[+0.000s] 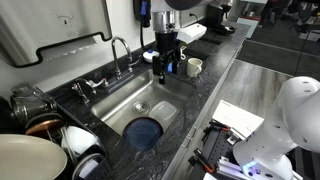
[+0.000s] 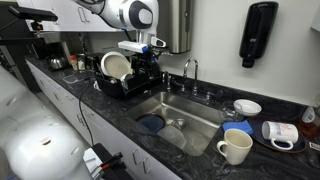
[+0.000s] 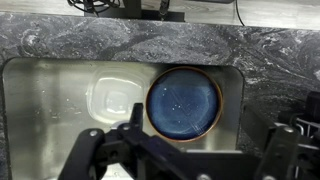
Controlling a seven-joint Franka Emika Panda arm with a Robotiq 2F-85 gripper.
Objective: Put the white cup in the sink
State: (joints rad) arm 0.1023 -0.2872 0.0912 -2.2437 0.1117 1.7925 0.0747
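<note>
A kitchen tabletop (image 1: pixel 200 105) of dark speckled stone holds a stainless-steel sink (image 1: pixel 168 108) with a chrome gooseneck faucet (image 1: pixel 120 48) on its wall side.

In an exterior view looking along the tabletop, the white cup (image 1: pixel 194 67) stands upright on the stone just beyond the sink's far right corner. Its inside looks light. The cup is outside the basin.

The robot's tool (image 1: pixel 165 70) hangs above the far end of the sink, just left of the cup and not touching it. A round blue plate (image 1: pixel 145 132) lies flat on the sink floor at the near end.

In an exterior view from the front of the tabletop, the tool (image 2: pixel 147 75) hangs over the left end of the sink (image 2: pixel 200 122), beside a black dish rack (image 2: pixel 112 88). The faucet (image 2: pixel 190 70) rises behind the basin and the blue plate (image 2: pixel 152 123) lies inside it. A shallow white bowl (image 2: pixel 247 106) sits on the stone at the right end. The white cup stands on the stone at the front right of the sink.

The wrist view looks straight down into the sink (image 3: pixel 50 110). The blue plate (image 3: pixel 184 102) lies there, with a clear square container (image 3: pixel 112 97) just to its left. The tool (image 3: pixel 190 155) fills the bottom edge, released, its dark fingers (image 3: pixel 92 145) spread wide apart.
</note>
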